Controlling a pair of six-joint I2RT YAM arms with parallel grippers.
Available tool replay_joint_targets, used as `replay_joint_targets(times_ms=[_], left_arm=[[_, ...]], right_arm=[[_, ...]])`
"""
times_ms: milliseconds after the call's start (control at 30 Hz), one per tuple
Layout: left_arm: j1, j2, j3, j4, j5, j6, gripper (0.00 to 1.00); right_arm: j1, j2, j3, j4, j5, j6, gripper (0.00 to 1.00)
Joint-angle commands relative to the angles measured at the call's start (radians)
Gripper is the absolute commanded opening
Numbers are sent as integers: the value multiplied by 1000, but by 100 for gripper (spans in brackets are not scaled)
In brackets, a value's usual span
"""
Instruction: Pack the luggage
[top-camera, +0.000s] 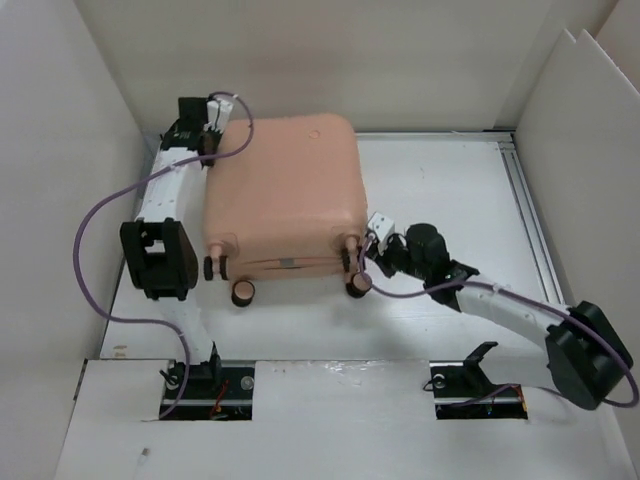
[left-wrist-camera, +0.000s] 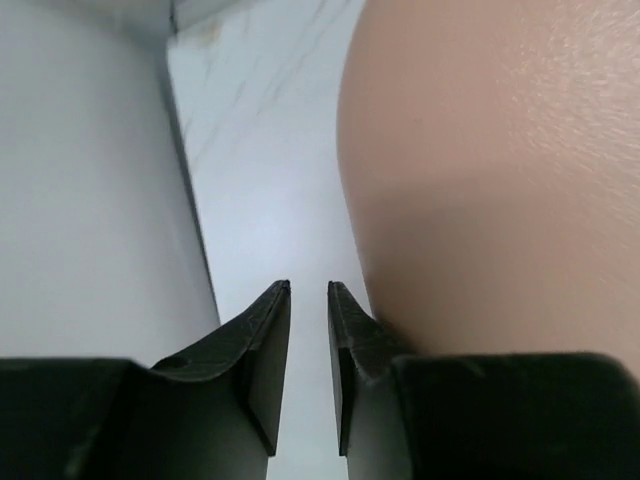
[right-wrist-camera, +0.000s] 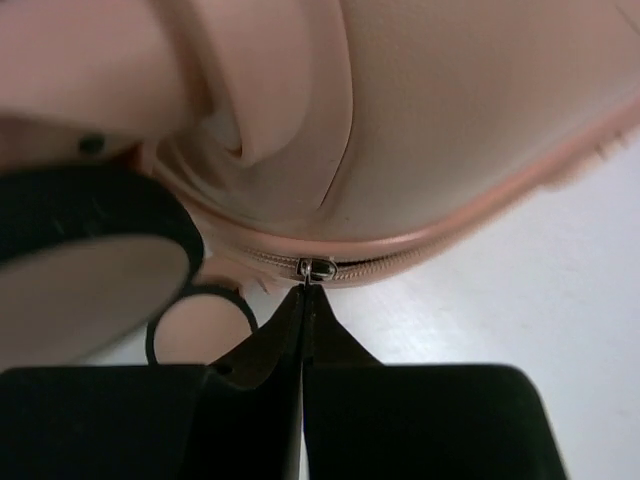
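The peach-pink luggage (top-camera: 285, 190) lies closed on the white table, wheels toward the arms. My right gripper (right-wrist-camera: 303, 292) is shut on the metal zipper pull (right-wrist-camera: 316, 268) at the luggage's near right corner, beside a black wheel (right-wrist-camera: 90, 260); in the top view it (top-camera: 372, 240) sits at that corner. My left gripper (left-wrist-camera: 309, 290) is at the luggage's far left corner (top-camera: 208, 120), its jaws a narrow gap apart and empty, the right finger (left-wrist-camera: 350, 330) against the shell (left-wrist-camera: 490, 170).
White walls enclose the table on the left (top-camera: 50, 150), back and right. A rail (top-camera: 530, 210) runs along the right side. Purple cables (top-camera: 90, 230) loop from both arms. Bare table (top-camera: 450, 190) lies right of the luggage.
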Motion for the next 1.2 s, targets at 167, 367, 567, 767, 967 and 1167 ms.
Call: replay_joint_targets(times_ms=[167,367,567,767,967,1167], left_arm=[[-223,149,306,-292,442,-41,33],[-200,-287,50,-183,451,-19,64],[-353,-589,-200,-486,485,334,99],[-490,-619,-369,-617,557,286,99],[-490,-619,-418,-566,615,228,99],[-490,-610,-492,-514,707,171,99]], right_arm=[[200,-29,43,68,-3,88,0],[200,74,118,105,15,98,0],[164,203,174,216,-40,213,0],[164,273,204,227,-22,279,0],[164,284,204,237,-1,315,0],[164,284,194,237,75,350,0]])
